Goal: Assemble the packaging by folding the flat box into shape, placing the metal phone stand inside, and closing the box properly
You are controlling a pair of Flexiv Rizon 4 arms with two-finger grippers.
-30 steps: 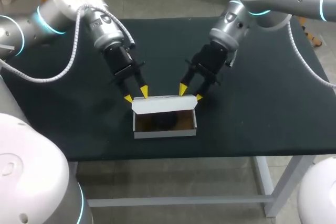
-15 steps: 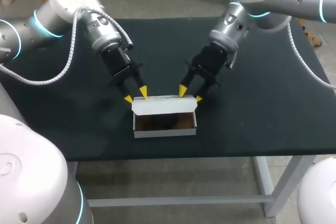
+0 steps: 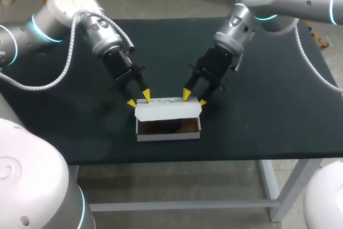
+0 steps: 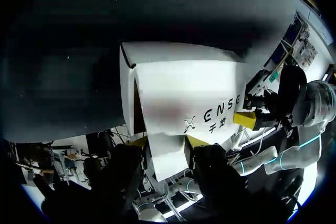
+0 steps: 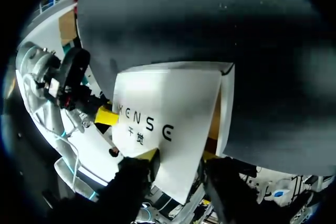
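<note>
Seen from its own wrist, the left gripper (image 4: 167, 142) has its two yellow-tipped fingers parted at a medium spread. The near edge of a white lid (image 4: 184, 90) lies between them, and they do not pinch it. Just ahead of the gripper, the lid leans away over the white cardboard box (image 3: 169, 135) it belongs to. Past the lid's far end is the right gripper (image 5: 179, 156), also parted at a medium spread, with the lid's other end between its fingers.

From above, both grippers meet the lid's rear edge, one at each end, and the box stands directly in front of them. The lid tilts forward and partly covers the opening. Beneath it, inside the box, the phone stand (image 3: 170, 125) shows only as a dark shape. The box rests on a black table (image 3: 268, 111).
</note>
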